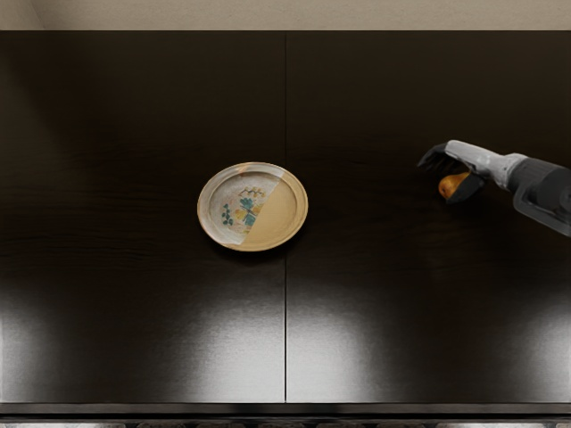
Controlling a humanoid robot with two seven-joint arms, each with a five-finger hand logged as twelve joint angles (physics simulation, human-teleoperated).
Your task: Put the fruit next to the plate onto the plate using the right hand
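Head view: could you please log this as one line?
right hand over small orange fruit, grip unclear | round beige patterned plate without fruit | left arm unseen

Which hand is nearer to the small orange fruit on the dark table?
Right. The right hand is directly at the small orange fruit; the left hand is out of view.

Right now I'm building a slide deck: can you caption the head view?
The right robot hand at the orange fruit, well to the right of the patterned plate on a dark table.

Light-grey wrist, black fingers
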